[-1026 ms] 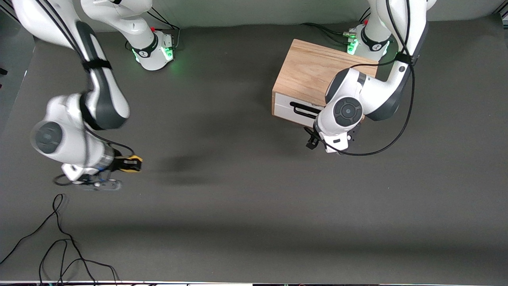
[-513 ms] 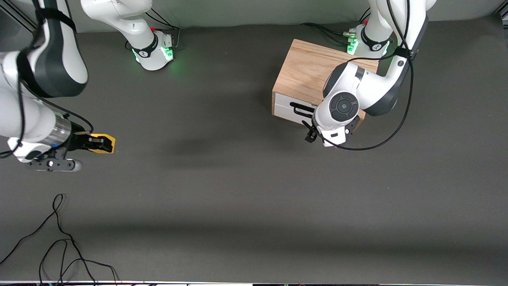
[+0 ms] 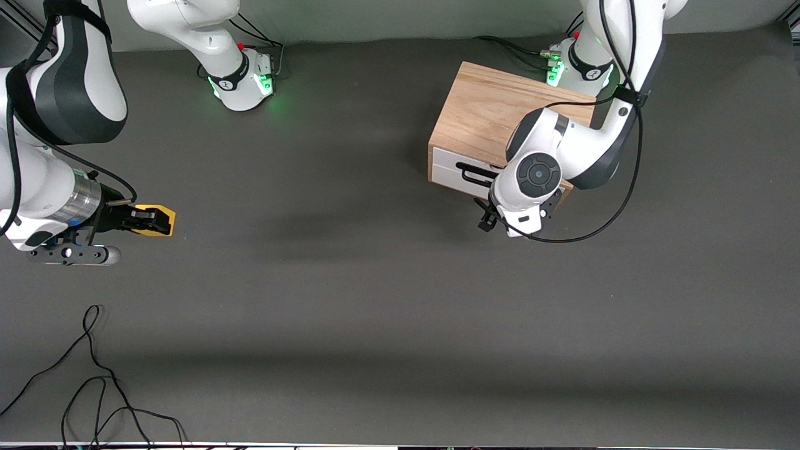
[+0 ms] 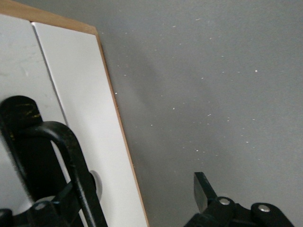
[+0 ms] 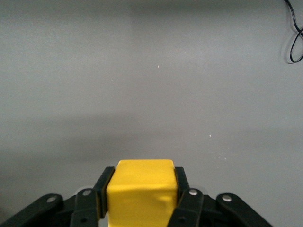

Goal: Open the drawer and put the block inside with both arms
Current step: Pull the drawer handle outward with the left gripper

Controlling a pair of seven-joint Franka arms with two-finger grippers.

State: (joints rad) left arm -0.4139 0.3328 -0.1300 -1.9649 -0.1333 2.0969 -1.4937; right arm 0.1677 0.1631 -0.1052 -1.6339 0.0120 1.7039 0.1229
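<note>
The oak cabinet stands near the left arm's base. Its white drawer looks shut, with the black wire handle partly hidden under the left wrist. My left gripper is open in front of the drawer. In the left wrist view one finger lies at the handle against the white front, and the other finger is over bare table. My right gripper is shut on the yellow block, held above the mat at the right arm's end, as the right wrist view shows.
Loose black cables lie on the dark mat near the front camera at the right arm's end; one loop shows in the right wrist view. Both green-lit bases stand along the table edge farthest from the front camera.
My right gripper has carried the block up and toward the right arm's end of the table, then almost stopped. My left gripper shifted slightly in front of the drawer.
</note>
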